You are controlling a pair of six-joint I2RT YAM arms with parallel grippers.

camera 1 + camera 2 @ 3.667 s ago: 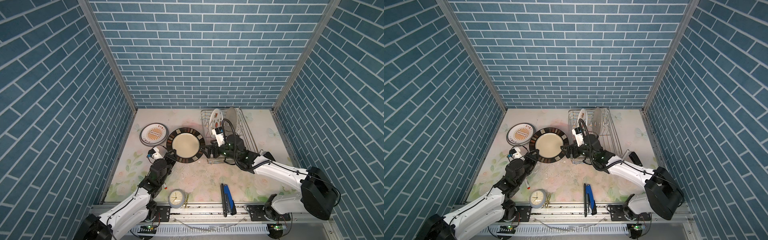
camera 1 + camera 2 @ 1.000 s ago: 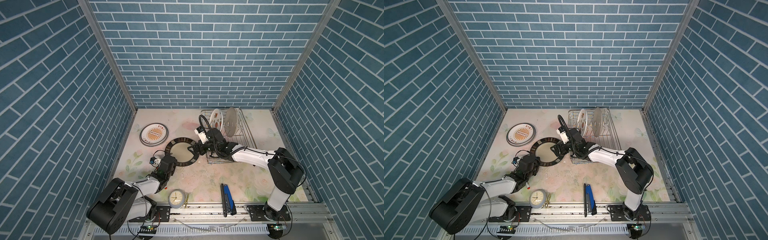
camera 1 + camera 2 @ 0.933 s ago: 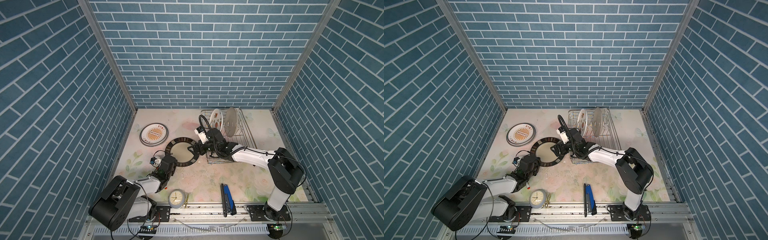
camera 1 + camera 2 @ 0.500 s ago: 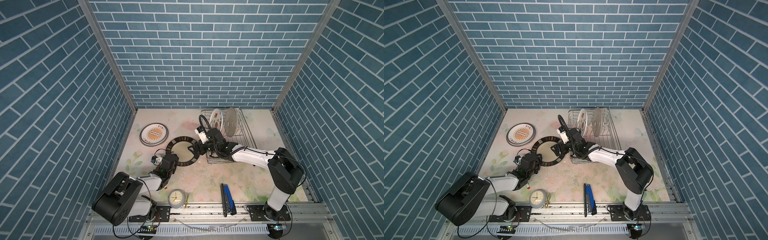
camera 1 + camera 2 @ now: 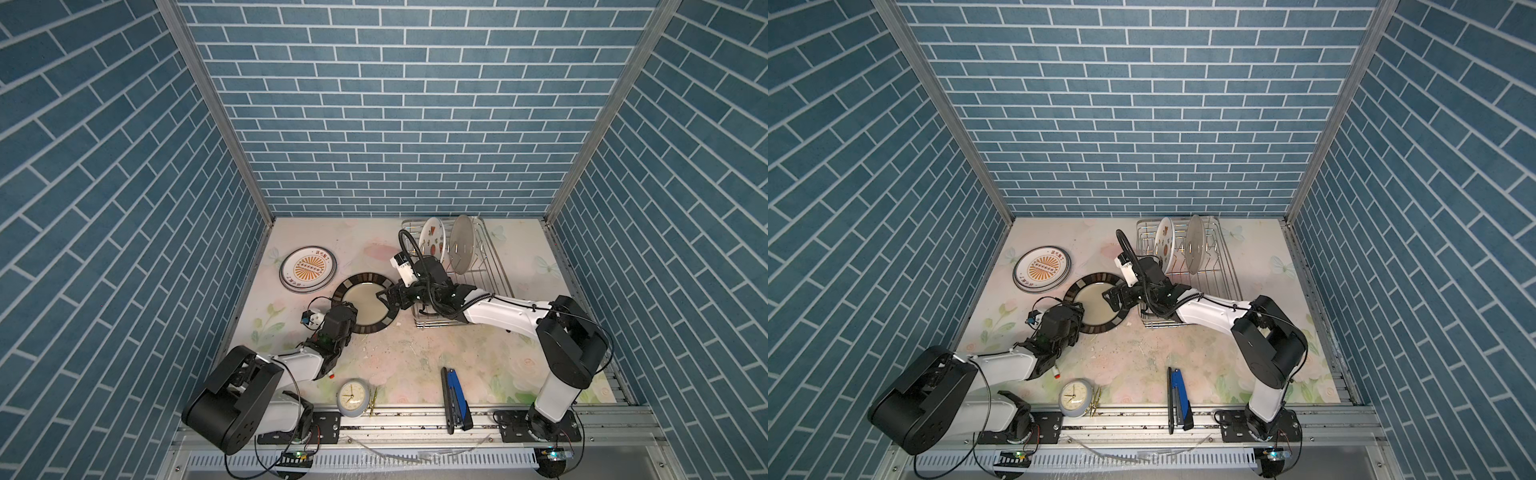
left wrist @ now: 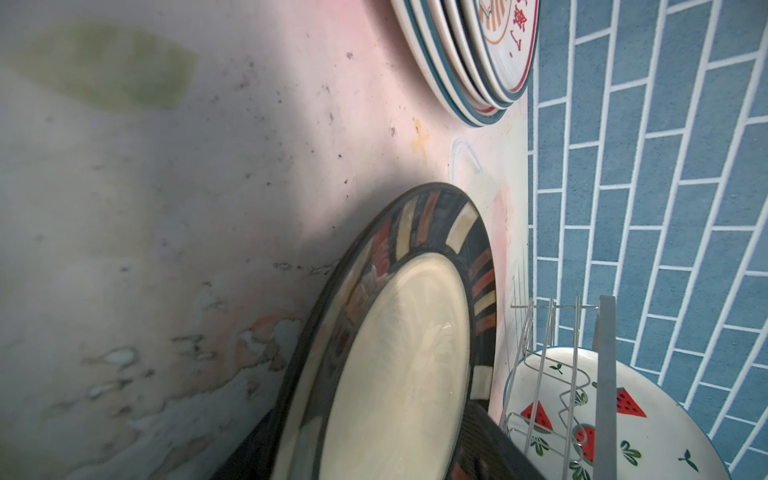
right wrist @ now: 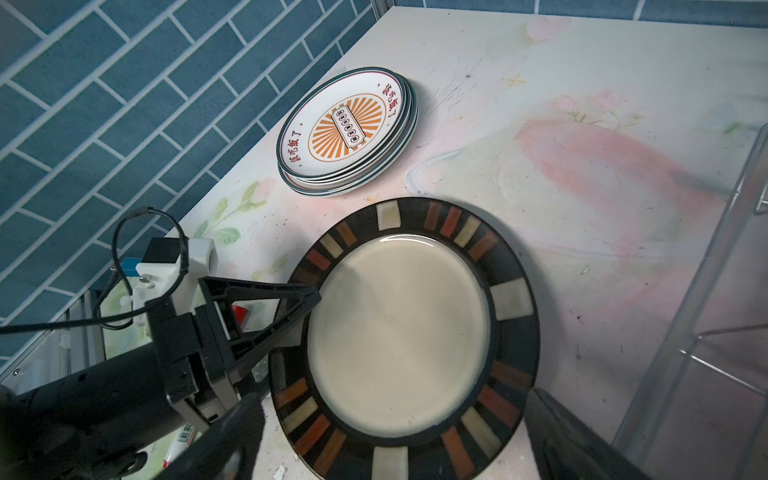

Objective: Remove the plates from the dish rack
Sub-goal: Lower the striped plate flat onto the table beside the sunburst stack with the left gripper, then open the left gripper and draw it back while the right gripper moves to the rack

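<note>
A cream plate with a dark banded rim point(image 5: 368, 301) point(image 5: 1094, 301) point(image 7: 399, 336) lies on the table left of the dish rack point(image 5: 494, 266) point(image 5: 1223, 270). My left gripper point(image 5: 351, 310) point(image 6: 370, 449) is at its near-left rim, open, with a jaw on each side of the rim. My right gripper point(image 5: 390, 300) point(image 7: 399, 449) stands open over the plate's right rim, holding nothing. Two plates stand upright in the rack: a watermelon plate point(image 5: 432, 243) point(image 6: 631, 415) and a plain greyish plate point(image 5: 462, 245). A stack of sunburst plates point(image 5: 307, 268) point(image 7: 345, 124) lies at the far left.
A small clock point(image 5: 352, 397) and a thin gold piece point(image 5: 373, 401) lie at the front edge. A blue and black tool point(image 5: 455, 395) lies front centre. Blue brick walls close in the left, back and right sides.
The banded plate has gone from tilted, held by its near-left rim, to lying on the table. My left gripper has opened. The right gripper has stayed open but moved lower and to the left.
</note>
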